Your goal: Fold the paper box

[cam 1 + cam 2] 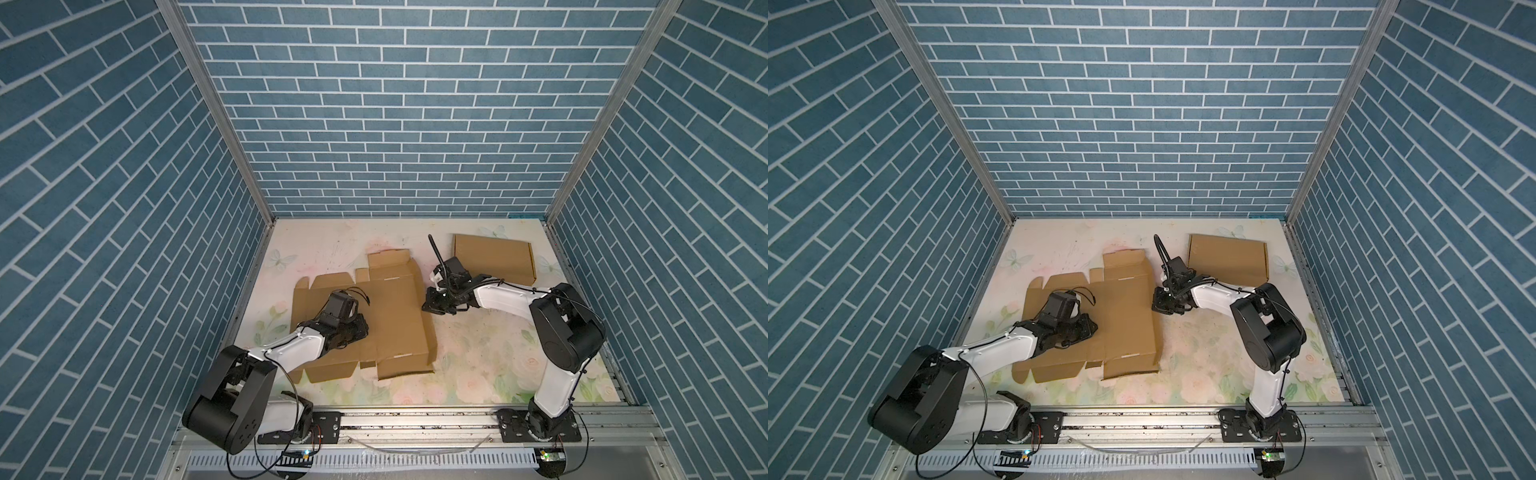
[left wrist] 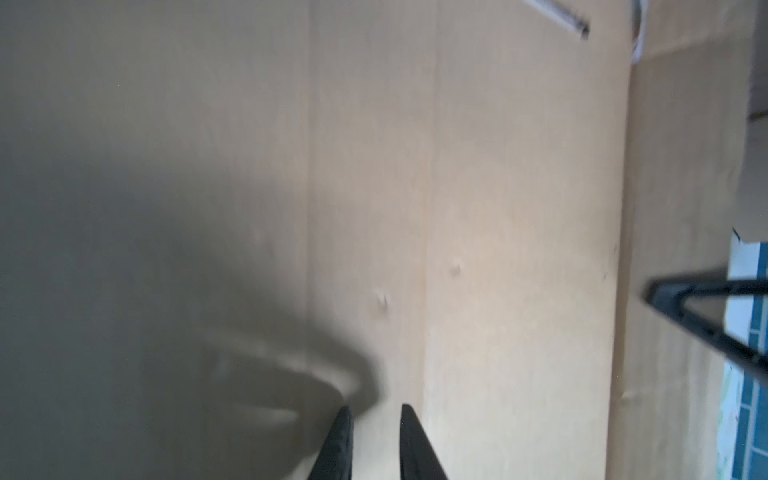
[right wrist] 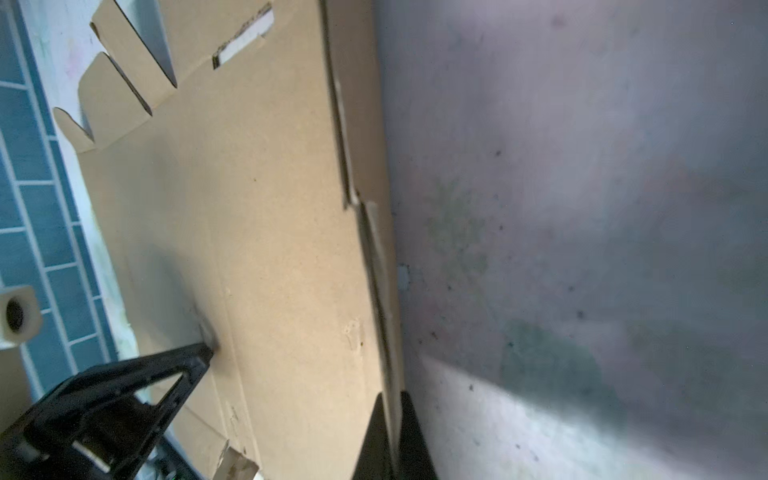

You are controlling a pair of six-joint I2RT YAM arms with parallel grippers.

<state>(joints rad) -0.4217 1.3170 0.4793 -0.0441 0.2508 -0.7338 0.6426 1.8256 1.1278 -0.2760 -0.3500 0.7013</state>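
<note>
The paper box (image 1: 395, 316) (image 1: 1129, 316) is a flat brown cardboard blank lying unfolded on the floral table, left of centre in both top views. My left gripper (image 1: 362, 328) (image 1: 1094, 328) rests on its middle panel. In the left wrist view its tips (image 2: 376, 409) stand slightly apart over bare cardboard (image 2: 498, 208), with nothing between them. My right gripper (image 1: 427, 305) (image 1: 1155, 305) is at the blank's right edge. In the right wrist view it (image 3: 390, 397) is shut on that narrow edge flap (image 3: 374, 249), which is raised a little off the table.
A second brown cardboard box (image 1: 494, 257) (image 1: 1227, 255), folded flat, lies at the back right behind the right arm. Blue brick walls (image 1: 124, 208) enclose the table on three sides. The metal rail (image 1: 415, 419) with both arm bases runs along the front.
</note>
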